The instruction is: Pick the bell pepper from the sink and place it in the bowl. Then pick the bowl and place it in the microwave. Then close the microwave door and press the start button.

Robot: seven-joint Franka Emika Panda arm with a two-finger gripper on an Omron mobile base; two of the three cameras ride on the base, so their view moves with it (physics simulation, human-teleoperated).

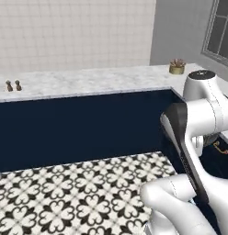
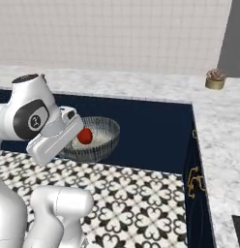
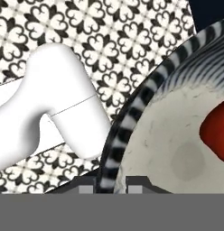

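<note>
Patterned floor tiles (image 2: pixel 141 193) lay far below; my gripper (image 3: pixel 114 182) pinched the bowl (image 2: pixel 100 140) by its rim, nearly closed, so any tilt could spill the bell pepper (image 2: pixel 84 136).

— Where's the bell pepper (image 2: pixel 84 136)?
— Inside the bowl (image 2: pixel 100 140), small, shiny and red, lying toward one side of the pale floor.
— And the bowl?
— Round, ribbed, glassy grey with a flared rim, upright, raised above the patterned tile floor before the dark cabinet fronts.
</note>
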